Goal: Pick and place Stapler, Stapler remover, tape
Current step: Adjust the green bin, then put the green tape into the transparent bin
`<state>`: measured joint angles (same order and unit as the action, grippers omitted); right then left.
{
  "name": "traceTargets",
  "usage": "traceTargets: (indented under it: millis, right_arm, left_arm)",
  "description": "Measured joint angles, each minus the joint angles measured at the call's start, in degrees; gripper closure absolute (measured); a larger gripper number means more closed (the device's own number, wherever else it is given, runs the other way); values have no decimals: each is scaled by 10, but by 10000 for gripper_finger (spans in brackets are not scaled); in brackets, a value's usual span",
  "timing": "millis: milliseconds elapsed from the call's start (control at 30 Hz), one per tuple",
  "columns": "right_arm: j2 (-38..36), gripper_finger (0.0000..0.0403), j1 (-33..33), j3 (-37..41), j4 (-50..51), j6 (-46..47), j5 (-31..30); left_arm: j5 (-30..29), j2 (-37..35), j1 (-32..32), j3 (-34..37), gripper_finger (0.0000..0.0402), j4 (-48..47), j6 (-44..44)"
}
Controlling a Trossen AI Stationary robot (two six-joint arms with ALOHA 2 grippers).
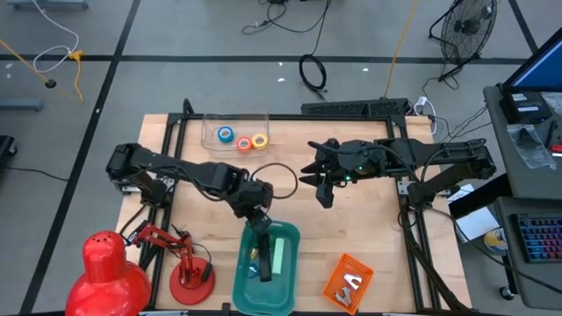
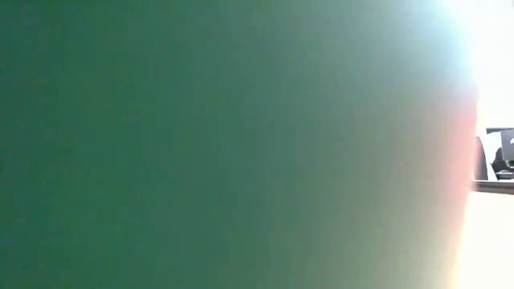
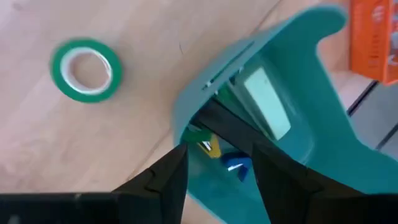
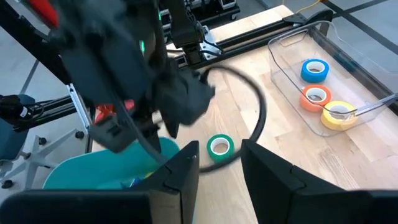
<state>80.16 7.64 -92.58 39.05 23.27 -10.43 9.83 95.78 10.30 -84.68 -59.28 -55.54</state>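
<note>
The black stapler (image 3: 233, 127) lies in the teal bin (image 1: 290, 233) near the table's front edge, beside a pale green block (image 3: 266, 102). My left gripper (image 3: 217, 155) hovers open just above the bin's far end, its fingers clear of the stapler. A green tape roll (image 3: 86, 70) lies flat on the wood next to the bin. Blue (image 4: 314, 70), orange (image 4: 316, 96) and yellow (image 4: 337, 113) tape rolls lie in a clear tray (image 1: 211, 132) at the far side. My right gripper (image 4: 217, 158) hangs open over the table's middle. Which object is the stapler remover I cannot tell.
An orange box (image 1: 349, 281) with a pale piece in it sits near the front right. A red desk lamp (image 1: 114, 272) stands at the front left. A black cable loop (image 4: 255, 106) hangs from my left arm. The bin's teal wall (image 2: 201, 144) fills the low view.
</note>
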Motion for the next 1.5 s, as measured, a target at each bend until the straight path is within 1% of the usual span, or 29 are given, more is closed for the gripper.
traceTargets:
  millis: [167, 233, 367, 533, 700, 800, 900, 1033, 1100, 1167, 1300, 1500]
  right_arm:
    - [0, 289, 0, 0, 2, 0, 0]
    - [0, 289, 0, 0, 2, 0, 0]
    - [0, 289, 0, 0, 2, 11, -8]
    - [0, 289, -1, 0, 12, 28, -61]
    - [3, 289, -15, 0, 23, 62, -75]
    - [5, 289, -24, 1, 34, 88, -75]
    - [9, 289, -34, 0, 26, 103, -75]
    - [15, 289, -44, 1, 23, 106, -78]
    - [23, 289, -50, 0, 11, 114, -95]
    - [29, 289, -53, 0, 9, 120, -106]
    - [47, 289, -59, 0, -7, 120, -105]
    - [65, 289, -62, 0, -20, 121, -90]
  left_arm:
    - [-57, -26, -29, -16, 220, -2, 28]
    - [-70, -36, -48, -20, 220, -4, 46]
    - [-76, -41, -95, -20, 220, -11, 86]
    - [-83, -38, -147, -20, 220, -33, 152]
    - [-90, -35, -193, -11, 220, -37, 212]
    - [-69, -35, -217, 19, 220, -38, 251]
    - [-70, -35, -226, 61, 220, -39, 306]
    - [-109, -34, -218, 137, 220, -14, 392]
    - [-117, -34, -213, 172, 220, 8, 414]
    - [-114, -34, -211, 201, 220, 25, 416]
    - [-110, -34, -206, 246, 220, 69, 413]
    - [-86, -34, -195, 276, 220, 103, 393]
